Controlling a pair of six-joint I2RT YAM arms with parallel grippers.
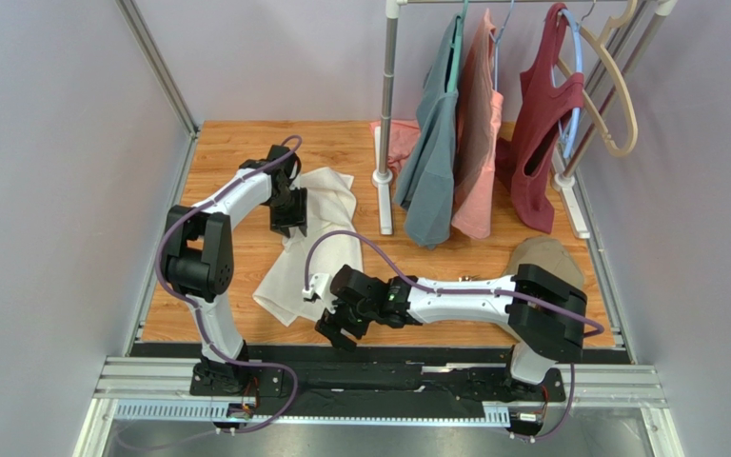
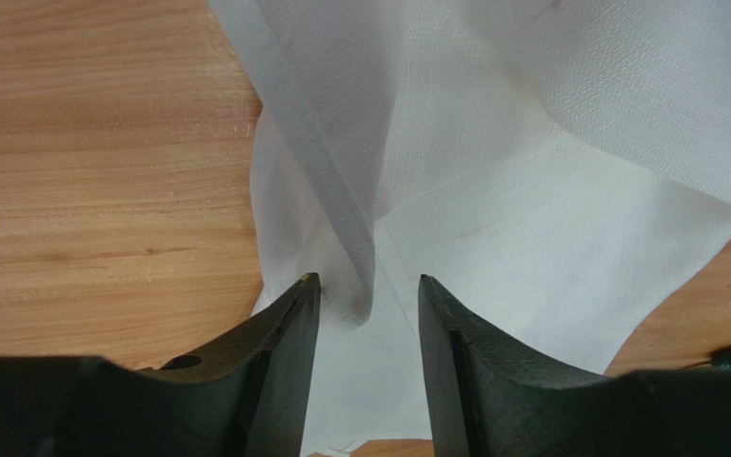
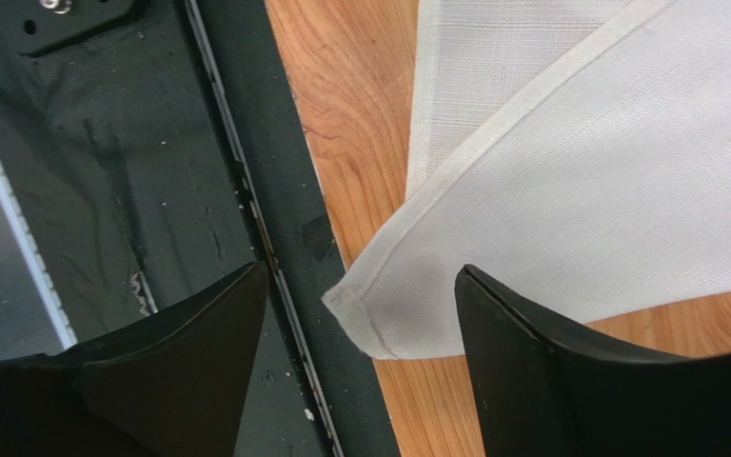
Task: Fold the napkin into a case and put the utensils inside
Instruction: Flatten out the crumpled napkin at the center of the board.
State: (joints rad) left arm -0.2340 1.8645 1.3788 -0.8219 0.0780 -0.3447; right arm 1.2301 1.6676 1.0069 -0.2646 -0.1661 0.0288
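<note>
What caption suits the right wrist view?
Open jaws of the right gripper frame a hemmed corner of the white napkin at the table edge.

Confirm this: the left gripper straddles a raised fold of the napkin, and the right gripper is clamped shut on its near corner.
Wrong on the right gripper: the right wrist view shows its jaws wide apart, with the near corner of the napkin lying flat between them, ungripped. The left gripper does straddle a raised fold.

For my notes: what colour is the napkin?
Plain white napkin, clearest in the right wrist view.
</note>
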